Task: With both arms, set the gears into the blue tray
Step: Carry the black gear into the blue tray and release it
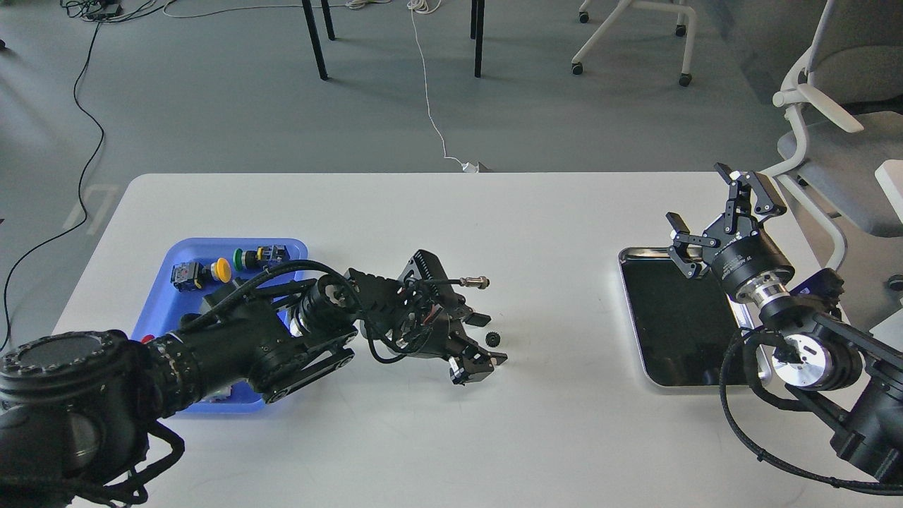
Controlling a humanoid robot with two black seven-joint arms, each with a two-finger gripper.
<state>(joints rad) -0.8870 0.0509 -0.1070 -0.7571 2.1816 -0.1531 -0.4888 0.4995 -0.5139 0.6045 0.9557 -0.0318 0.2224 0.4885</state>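
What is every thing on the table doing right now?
left gripper: open, low over the table, fingers either side of the gear
gear: lying on the table, not lifted
right gripper: open, empty, raised above the silver tray
blue tray: holds push-button switches, partly hidden by the left arm
push-button switches: lying in the blue tray
silver tray: nothing visible inside

Silver tray [638,317] sitting near bench's [550,233] right edge; push-button switches [222,269] lying toward left edge; office chair [839,127] standing beyond far-right corner.

white table [437,437] | blue tray [185,255] left | silver tray [635,317] right | 1 gear [493,340] centre
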